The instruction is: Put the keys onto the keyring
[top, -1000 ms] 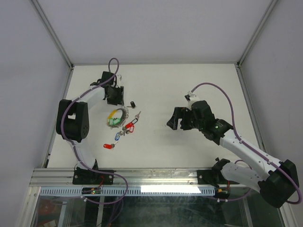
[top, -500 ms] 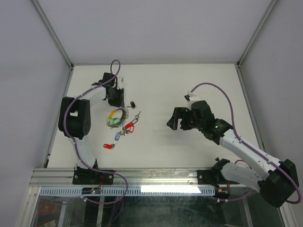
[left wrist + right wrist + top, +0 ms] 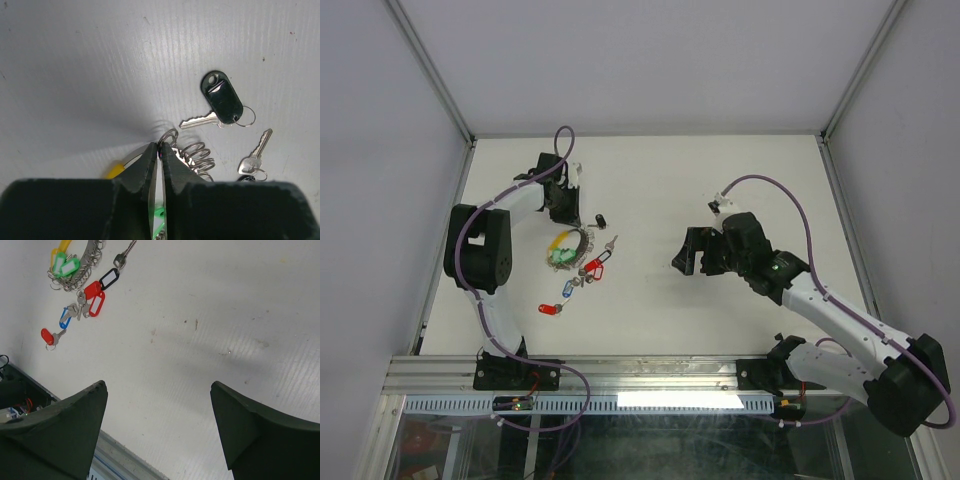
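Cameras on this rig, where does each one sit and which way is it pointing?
Top external: above and behind the bases, looking down on the table; both arms show, with left gripper and right gripper.
Left wrist: on the left arm, facing down past its closed fingers at wire rings and a black-tagged key.
Right wrist: on the right arm, facing the table between its spread fingers, keys top left.
Shared: all three see the black-tagged key.

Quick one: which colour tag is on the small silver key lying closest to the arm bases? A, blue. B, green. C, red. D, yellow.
C: the small silver key with the red plastic tag lies nearest the arm bases, with the blue-tagged key next, slightly farther back.
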